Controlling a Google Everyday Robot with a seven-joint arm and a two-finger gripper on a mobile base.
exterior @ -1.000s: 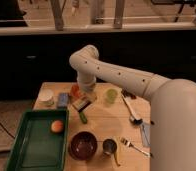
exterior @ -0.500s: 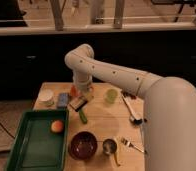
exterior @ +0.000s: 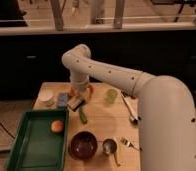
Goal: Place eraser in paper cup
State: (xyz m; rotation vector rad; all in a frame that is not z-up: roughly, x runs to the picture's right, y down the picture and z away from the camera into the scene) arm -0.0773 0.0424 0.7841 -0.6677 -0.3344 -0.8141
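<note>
The eraser (exterior: 76, 103), a small block part pale and part dark, is held tilted above the wooden table (exterior: 98, 125) left of centre. My gripper (exterior: 79, 94) hangs at the end of the white arm (exterior: 111, 75), shut on the eraser and holding it. The paper cup (exterior: 46, 96), short and white, stands near the table's far left corner, a little left of the eraser. Between them lies a flat blue block (exterior: 62, 100).
A green tray (exterior: 26, 150) holding an orange ball (exterior: 57, 126) fills the front left. A dark bowl (exterior: 83, 145), a metal cup (exterior: 109, 146) and a fork (exterior: 129, 144) sit in front. A light-green cup (exterior: 111, 95), a spoon (exterior: 129, 109) and a green vegetable (exterior: 83, 115) lie nearby.
The arm's elbow has swung left and the gripper has come down and left, carrying the eraser with it. The objects on the table have stayed put.
</note>
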